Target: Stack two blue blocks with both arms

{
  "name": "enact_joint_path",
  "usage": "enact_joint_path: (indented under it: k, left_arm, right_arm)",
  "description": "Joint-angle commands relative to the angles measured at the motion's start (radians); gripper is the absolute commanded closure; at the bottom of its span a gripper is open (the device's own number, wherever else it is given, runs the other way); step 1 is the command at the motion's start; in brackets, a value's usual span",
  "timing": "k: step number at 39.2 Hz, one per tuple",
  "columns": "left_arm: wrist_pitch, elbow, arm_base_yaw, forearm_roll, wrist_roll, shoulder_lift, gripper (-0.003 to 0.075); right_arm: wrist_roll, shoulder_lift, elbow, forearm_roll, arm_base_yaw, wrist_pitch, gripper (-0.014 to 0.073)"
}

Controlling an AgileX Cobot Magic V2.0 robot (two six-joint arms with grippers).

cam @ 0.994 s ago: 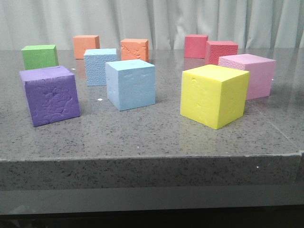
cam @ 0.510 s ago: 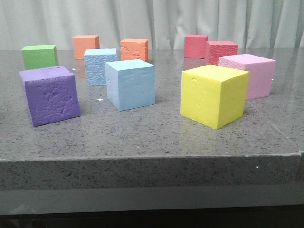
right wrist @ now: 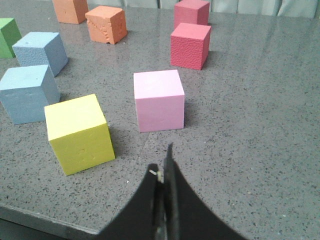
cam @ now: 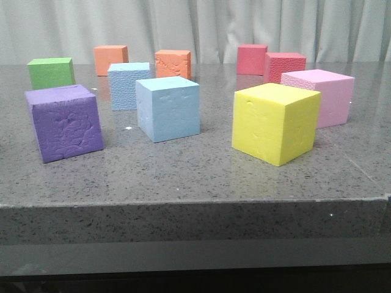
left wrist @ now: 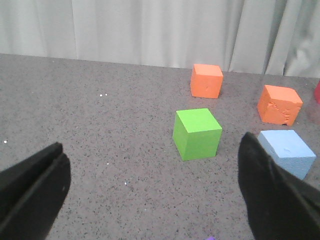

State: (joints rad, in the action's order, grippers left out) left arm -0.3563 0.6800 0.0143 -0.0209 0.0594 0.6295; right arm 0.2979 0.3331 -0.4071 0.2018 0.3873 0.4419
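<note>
Two light blue blocks stand left of the table's centre. The smoother blue block (cam: 168, 108) (right wrist: 29, 93) is nearer the front; the pebbled blue block (cam: 128, 85) (right wrist: 41, 51) stands just behind it, and one blue block (left wrist: 287, 152) shows past the left fingers. My left gripper (left wrist: 150, 192) is open over bare table, nothing between its black fingers (left wrist: 272, 195). My right gripper (right wrist: 162, 167) is shut and empty, well above the table near the front edge, short of the pink cube (right wrist: 158, 100). Neither arm shows in the front view.
A purple cube (cam: 64, 122) stands front left, a yellow cube (cam: 275, 122) front right and the pink cube (cam: 321, 96) behind it. At the back are a green cube (cam: 51, 72) (left wrist: 196, 133), two orange cubes (cam: 110, 59) (cam: 173, 63) and two red cubes (cam: 252, 58) (cam: 284, 66).
</note>
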Motion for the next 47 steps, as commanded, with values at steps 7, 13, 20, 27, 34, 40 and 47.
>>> enact_joint_path:
  k: [7,13,20,27,34,40,47]
  left_arm:
    - [-0.008,0.213,0.09,-0.001,-0.059,0.182,0.006]
    - [-0.085,0.355,0.226,-0.001,-0.059,0.345,0.006]
    - [-0.178,0.52,0.335,-0.049,-0.033,0.562,0.006]
    - [-0.268,0.697,0.385,-0.126,-0.028,0.774,0.006]
    - [-0.393,0.882,0.417,-0.128,0.012,0.956,0.006]
    - [-0.536,1.093,0.415,-0.106,0.157,1.133,0.006]
    - [-0.654,1.258,0.415,-0.088,0.182,1.271,0.006]
  right_arm:
    - [-0.001,0.006,-0.025,0.022,-0.006,-0.087,0.066]
    - [-0.001,0.006,-0.025,0.022,-0.006,-0.083,0.066]
    - [-0.001,0.006,-0.025,0.021,-0.006,-0.083,0.066]
    - [-0.001,0.006,-0.025,0.02,-0.006,-0.083,0.066]
    - [-0.001,0.006,-0.025,0.004,-0.006,-0.083,0.066]
    - [-0.001,0.006,-0.025,-0.012,-0.006,-0.083,0.066]
    - [-0.001,0.006,-0.025,-0.012,-0.006,-0.083,0.066]
